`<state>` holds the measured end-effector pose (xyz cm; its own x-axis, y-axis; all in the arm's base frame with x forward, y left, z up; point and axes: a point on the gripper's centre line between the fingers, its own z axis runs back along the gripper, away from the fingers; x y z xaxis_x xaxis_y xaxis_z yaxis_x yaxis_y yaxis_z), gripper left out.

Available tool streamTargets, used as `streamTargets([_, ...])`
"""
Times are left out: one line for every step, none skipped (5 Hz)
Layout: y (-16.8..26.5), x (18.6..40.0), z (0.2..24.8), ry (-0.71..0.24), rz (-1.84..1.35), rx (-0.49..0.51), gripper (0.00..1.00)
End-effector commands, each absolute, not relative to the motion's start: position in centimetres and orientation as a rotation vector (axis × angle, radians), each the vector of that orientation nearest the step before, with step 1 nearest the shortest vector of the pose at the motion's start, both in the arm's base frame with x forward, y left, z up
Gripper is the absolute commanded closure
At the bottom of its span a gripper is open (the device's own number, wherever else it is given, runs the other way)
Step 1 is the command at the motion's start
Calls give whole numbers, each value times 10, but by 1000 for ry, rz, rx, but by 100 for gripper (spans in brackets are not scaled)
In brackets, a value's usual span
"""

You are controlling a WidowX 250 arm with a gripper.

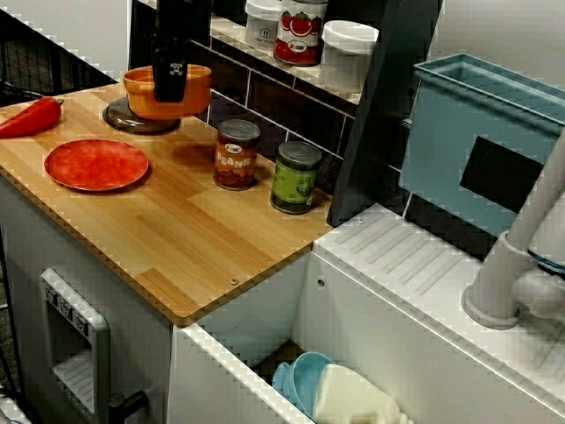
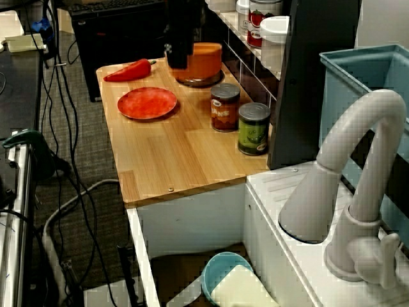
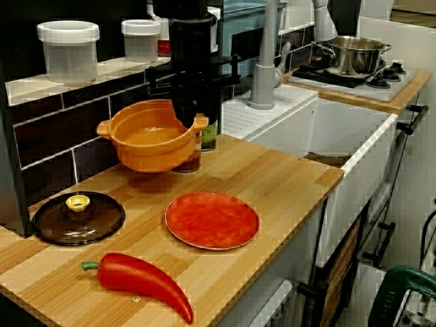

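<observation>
An orange pot with two small handles hangs slightly tilted above the wooden counter, casting a shadow below it. My black gripper comes down from above and is shut on the pot's rim by its right handle. The view from above shows the gripper on the near side of the pot, over a dark lid. That brown glass lid with a gold knob lies flat on the counter. A red plate and a red pepper lie nearer the counter's front.
Two cans stand by the tiled back wall. Jars sit on the shelf above. A white sink holding a blue bowl, a faucet and a blue rack lie beyond the counter's edge. A steel pot is on the stove.
</observation>
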<state>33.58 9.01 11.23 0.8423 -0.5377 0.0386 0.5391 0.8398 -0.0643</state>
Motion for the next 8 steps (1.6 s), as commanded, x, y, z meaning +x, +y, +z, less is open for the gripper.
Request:
streamTargets([94, 330, 167, -139, -575, -50, 100])
streamTargets([92, 317, 187, -172, -583, -46, 100])
streamTargets([92, 301, 207, -212, -589, -52, 100])
streamTargets([86, 293, 215, -224, -603, -50, 100])
streamTargets([73, 284, 219, -222, -633, -57, 100])
streamTargets([55, 277, 217, -209, -676, -48, 100])
streamTargets([34, 272, 214, -186, -734, -53, 100])
streamTargets([8, 267, 203, -160, -771, -34, 100])
